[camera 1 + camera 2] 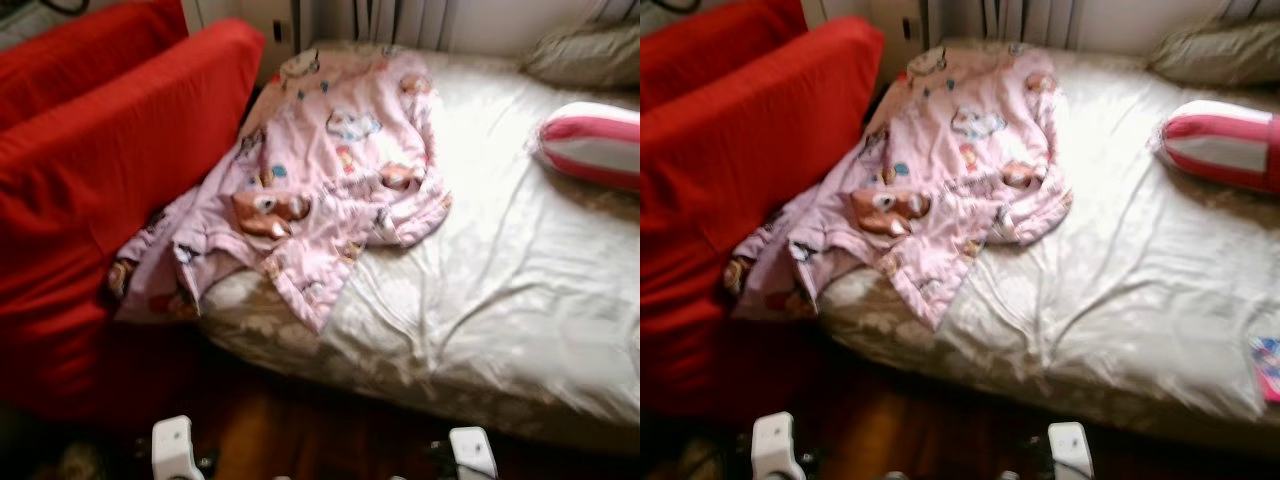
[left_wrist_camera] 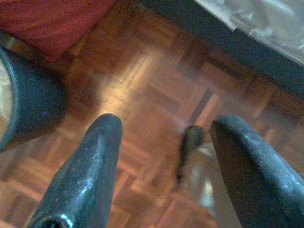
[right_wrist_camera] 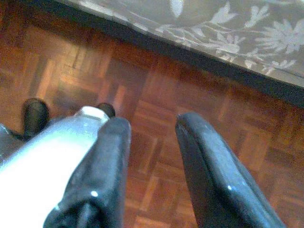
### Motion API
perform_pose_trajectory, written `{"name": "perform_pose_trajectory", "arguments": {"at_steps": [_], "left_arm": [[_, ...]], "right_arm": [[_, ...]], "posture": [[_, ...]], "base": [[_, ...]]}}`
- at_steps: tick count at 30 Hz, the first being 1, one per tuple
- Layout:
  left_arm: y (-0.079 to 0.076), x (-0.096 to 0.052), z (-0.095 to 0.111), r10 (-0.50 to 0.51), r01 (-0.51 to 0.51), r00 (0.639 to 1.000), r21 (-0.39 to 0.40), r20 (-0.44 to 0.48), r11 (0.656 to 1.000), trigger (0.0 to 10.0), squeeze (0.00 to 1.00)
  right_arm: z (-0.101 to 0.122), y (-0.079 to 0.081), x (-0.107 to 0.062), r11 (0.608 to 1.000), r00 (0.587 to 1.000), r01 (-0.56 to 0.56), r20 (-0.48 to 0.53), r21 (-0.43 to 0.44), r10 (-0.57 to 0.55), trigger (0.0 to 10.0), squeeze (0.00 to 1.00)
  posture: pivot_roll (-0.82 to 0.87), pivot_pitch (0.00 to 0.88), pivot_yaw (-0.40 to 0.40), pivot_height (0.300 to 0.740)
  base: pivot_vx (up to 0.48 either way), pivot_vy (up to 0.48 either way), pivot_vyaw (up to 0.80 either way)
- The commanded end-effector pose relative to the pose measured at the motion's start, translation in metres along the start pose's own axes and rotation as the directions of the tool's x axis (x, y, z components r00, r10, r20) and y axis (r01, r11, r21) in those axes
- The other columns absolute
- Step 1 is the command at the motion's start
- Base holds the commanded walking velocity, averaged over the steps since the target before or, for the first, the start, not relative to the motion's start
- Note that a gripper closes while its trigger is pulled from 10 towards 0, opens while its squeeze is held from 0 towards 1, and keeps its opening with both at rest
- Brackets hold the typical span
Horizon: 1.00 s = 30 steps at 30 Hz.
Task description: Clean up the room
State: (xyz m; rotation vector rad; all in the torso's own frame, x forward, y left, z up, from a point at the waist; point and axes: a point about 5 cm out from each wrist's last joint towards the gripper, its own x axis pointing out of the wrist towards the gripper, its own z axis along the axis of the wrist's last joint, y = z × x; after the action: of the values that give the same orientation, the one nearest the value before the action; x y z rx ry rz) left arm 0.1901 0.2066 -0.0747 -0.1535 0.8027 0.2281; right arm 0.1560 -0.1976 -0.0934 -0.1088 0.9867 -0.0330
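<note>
A pink blanket with cartoon prints [image 1: 320,170] lies crumpled across the left part of the bed [image 1: 520,300], and one corner hangs over the bed's edge against the red sofa [image 1: 90,170]. Both arms hang low in front of the bed, and their white ends [image 1: 172,448] [image 1: 472,452] show at the bottom of the picture. My left gripper [image 2: 166,122] is open over the parquet floor [image 2: 142,80] with nothing between its fingers. My right gripper [image 3: 153,121] is open too, above the floor near the bed's flowered valance [image 3: 228,28].
A pink-and-white striped pillow [image 1: 595,145] and a grey pillow [image 1: 590,55] lie at the bed's far right. A small colourful item [image 1: 1266,365] sits at the bed's right edge. A dark round container [image 2: 28,104] stands on the floor near the sofa.
</note>
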Motion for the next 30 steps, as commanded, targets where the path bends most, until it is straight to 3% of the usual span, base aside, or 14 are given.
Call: {"name": "perform_pose_trajectory", "arguments": {"at_steps": [1,16,30], "left_arm": [[0.0053,-0.0018,-0.0061,0.013,-0.013,1.0,0.011,-0.023,1.0,10.0,0.0],[0.0055,-0.0013,-0.0031,0.002,-0.002,1.0,0.027,-0.009,1.0,10.0,0.0],[0.0025,-0.0002,0.0003,0.0,0.0,1.0,0.041,0.002,0.999,10.0,0.0]], "right_arm": [[-0.0039,-0.0003,-0.0007,1.0,1.0,0.003,-0.016,0.005,-0.003,10.0,0.0],[-0.0012,0.0016,-0.0001,1.0,1.0,-0.008,-0.004,-0.01,0.008,10.0,0.0],[0.0007,0.0028,0.0001,1.0,1.0,-0.019,0.006,-0.004,0.019,10.0,0.0]], "posture": [[0.08,0.176,-0.015,0.74],[0.08,0.198,-0.017,0.74],[0.08,0.204,-0.017,0.74]], "base": [[0.0,0.0,0.0],[0.0,0.0,0.0],[0.0,-0.054,0.78]]}}
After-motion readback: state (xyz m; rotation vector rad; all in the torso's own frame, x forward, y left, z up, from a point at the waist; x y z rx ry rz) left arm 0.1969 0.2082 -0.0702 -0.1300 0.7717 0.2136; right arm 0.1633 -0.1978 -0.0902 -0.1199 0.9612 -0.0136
